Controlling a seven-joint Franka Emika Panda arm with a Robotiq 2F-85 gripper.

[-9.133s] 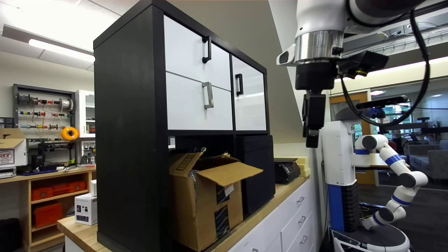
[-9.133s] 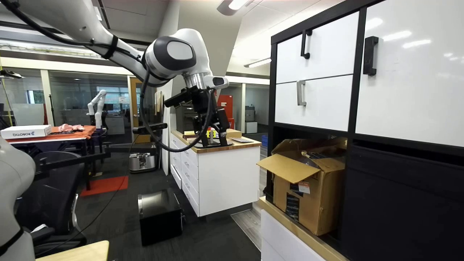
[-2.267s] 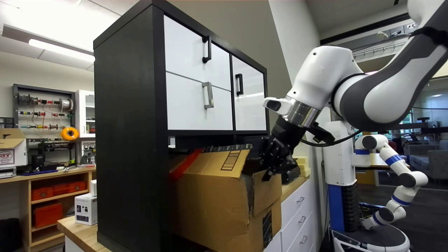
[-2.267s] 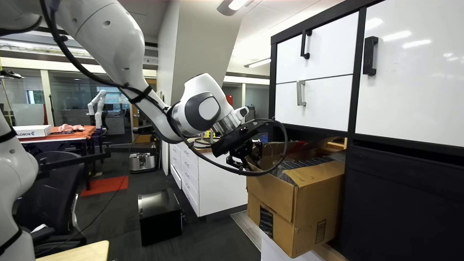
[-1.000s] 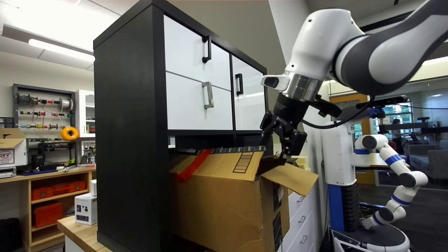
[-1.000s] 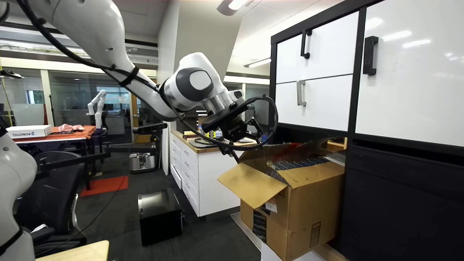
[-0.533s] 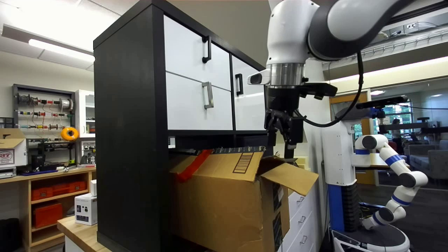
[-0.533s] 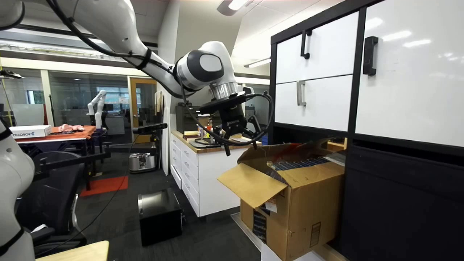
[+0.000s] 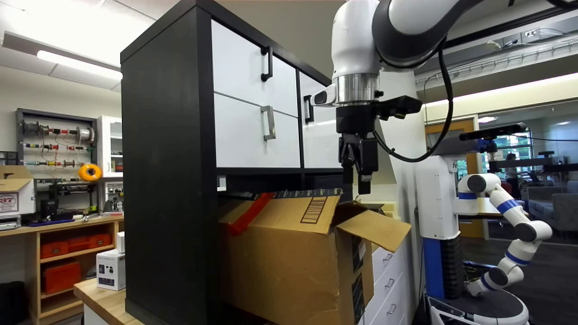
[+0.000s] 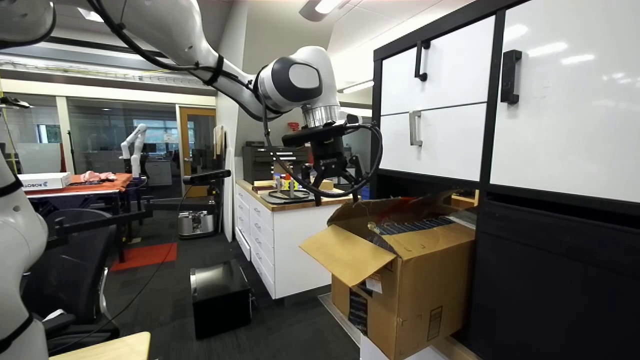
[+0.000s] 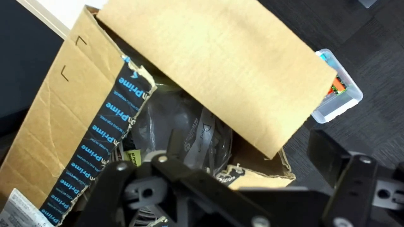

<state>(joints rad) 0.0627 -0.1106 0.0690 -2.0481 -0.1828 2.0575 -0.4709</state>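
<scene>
My gripper [image 9: 356,183] [image 10: 337,200] [image 11: 249,151] points straight down with its fingers spread and nothing between them. It hangs above the front of a cardboard box [image 9: 280,271] [image 10: 435,285] [image 11: 79,88], apart from it. The box juts out of the lower bay of a black cabinet [image 9: 162,158]. Its front flap [image 9: 377,228] [image 10: 347,252] [image 11: 217,63] leans outward. Through the top, a clear plastic bag [image 11: 176,116] shows inside, partly covered by the flap and a finger. Red tape [image 9: 248,214] lies across another flap in an exterior view.
White doors [image 9: 257,131] with handles sit above the bay. A dark fabric bin [image 10: 555,280] fills the neighbouring bay. Behind the gripper stands a white drawer counter [image 10: 315,250]. A clear plastic tub [image 11: 331,107] and a black box [image 10: 222,300] are on the floor.
The box has come forward out of the bay since the earliest frames. My gripper has opened, let go at the box's front, risen and turned upright. The flap has dropped outward.
</scene>
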